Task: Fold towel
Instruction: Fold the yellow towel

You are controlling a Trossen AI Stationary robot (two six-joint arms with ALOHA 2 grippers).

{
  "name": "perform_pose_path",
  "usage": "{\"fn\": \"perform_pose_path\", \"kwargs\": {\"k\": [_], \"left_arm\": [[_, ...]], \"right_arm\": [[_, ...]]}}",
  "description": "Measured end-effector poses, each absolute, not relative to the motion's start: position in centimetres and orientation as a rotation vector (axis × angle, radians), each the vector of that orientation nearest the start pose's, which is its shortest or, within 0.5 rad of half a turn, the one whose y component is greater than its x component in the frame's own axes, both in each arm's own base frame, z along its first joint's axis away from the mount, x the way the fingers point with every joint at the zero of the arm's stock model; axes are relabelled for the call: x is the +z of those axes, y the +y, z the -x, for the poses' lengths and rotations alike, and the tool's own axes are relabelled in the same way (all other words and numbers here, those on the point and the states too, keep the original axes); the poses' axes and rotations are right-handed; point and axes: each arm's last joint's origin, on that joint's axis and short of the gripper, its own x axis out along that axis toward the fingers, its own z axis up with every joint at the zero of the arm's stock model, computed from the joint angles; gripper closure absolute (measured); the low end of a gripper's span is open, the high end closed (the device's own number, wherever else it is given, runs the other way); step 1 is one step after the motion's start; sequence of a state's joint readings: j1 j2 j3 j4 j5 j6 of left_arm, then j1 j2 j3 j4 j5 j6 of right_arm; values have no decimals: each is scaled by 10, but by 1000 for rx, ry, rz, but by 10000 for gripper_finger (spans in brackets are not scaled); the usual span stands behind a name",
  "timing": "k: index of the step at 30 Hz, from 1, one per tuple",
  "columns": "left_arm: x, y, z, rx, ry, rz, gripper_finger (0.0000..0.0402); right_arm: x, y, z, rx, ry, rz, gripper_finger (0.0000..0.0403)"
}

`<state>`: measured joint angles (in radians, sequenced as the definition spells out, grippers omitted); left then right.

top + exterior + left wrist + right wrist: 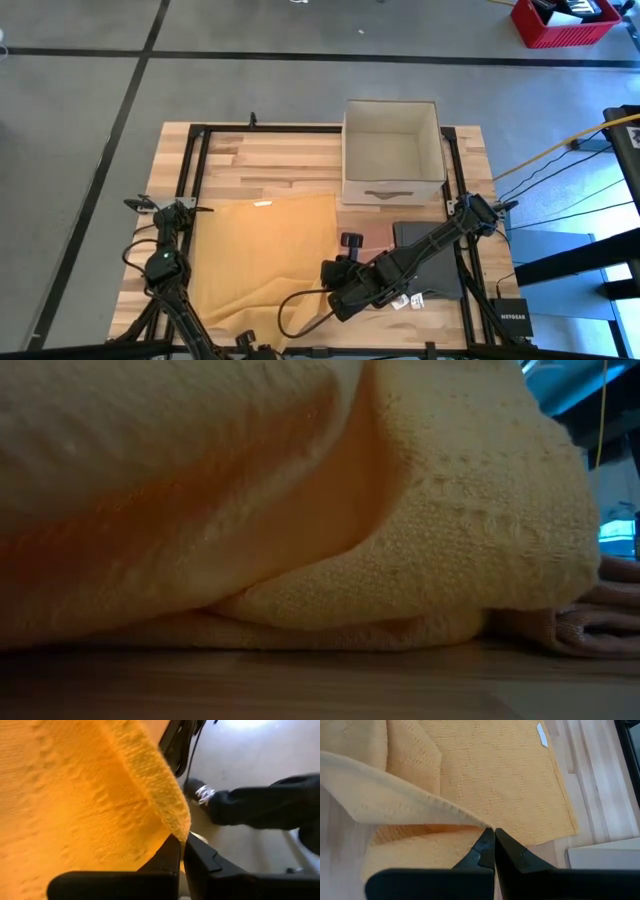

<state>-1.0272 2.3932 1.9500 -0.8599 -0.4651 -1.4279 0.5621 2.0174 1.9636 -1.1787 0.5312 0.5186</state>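
Observation:
A yellow towel (pixel 265 260) lies spread on the wooden table, with a raised fold that fills the low view (pixel 300 510). My left gripper (pixel 190 210) is shut on the towel at its near left corner (pixel 181 832). My right gripper (pixel 335 295) is shut on the towel at its near right part. That part is lifted, and the rest of the towel (pixel 490 775) lies flat beneath it with a small white label (pixel 542 734) at one edge. My left gripper pinches the towel's corner (pixel 182 827) between its two fingers, slanting down from the table's left side. The cloth rises from the fingers as a raised flap with a thick hem. My right gripper pinches a lifted edge of the towel (pixel 487 825) between its two fingertips, slanting down. The edge stands clear of the layer beneath and sags away from the fingers.
A white open box (pixel 392 150) stands at the far right of the table. A dark grey pad (pixel 430 262) lies under the right arm, with a pinkish cloth (pixel 600 618) beside the towel. A person's shoe (pixel 200 794) and dark trouser leg (pixel 270 807) show beyond the table's near edge.

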Motion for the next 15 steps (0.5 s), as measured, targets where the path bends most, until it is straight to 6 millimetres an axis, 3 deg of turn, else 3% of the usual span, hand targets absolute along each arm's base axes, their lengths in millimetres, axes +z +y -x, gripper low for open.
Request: {"fn": "perform_pose_path", "kwargs": {"k": [6,11,15], "left_arm": [[176,-408,-240,327,1090,233,400],[215,-406,-210,346,1146,49,400],[225,-410,-191,322,1221,6,401]], "right_arm": [[303,222,-349,-188,998,202,398],[308,261,-326,-62,950,215,398],[308,297,-306,41,881,208,398]]}}
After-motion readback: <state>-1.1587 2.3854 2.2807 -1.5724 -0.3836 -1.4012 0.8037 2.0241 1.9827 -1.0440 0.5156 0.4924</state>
